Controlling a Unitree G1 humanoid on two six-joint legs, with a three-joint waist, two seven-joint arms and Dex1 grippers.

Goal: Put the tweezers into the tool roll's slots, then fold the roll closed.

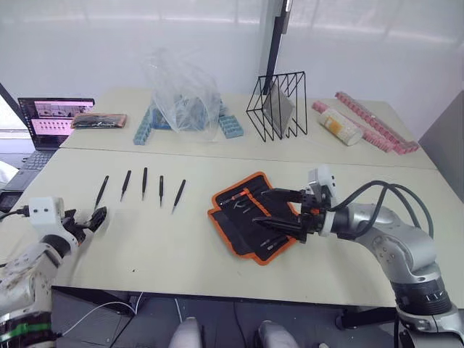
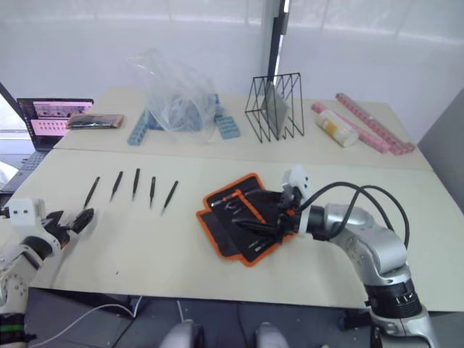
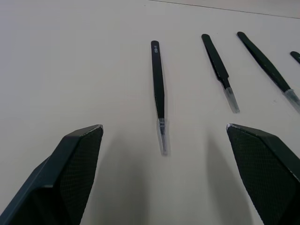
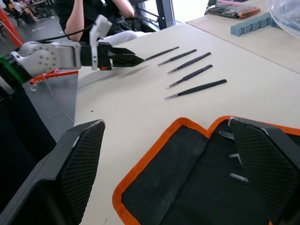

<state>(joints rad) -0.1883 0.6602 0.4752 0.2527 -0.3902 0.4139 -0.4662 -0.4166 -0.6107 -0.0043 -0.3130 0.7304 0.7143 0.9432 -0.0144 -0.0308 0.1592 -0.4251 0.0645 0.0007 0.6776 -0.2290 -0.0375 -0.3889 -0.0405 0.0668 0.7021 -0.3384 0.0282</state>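
The cream table [image 1: 181, 246] carries the open roll [image 1: 250, 216]; five tweezers [image 1: 143, 183] lie left of it. Right claw [image 1: 281, 210] gapes wide over the roll; left claw [image 3: 164, 154], wide too, hangs just short of the tweezers.

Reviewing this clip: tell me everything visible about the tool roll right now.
The tool roll is a black fabric pouch with orange trim, lying unfolded and flat on the table, turned at an angle to the table's edge. Its inner face is up, showing an orange band and a few slim metal tools in the slots. The right gripper is open over its right side. The five tweezers lie apart, to its left.
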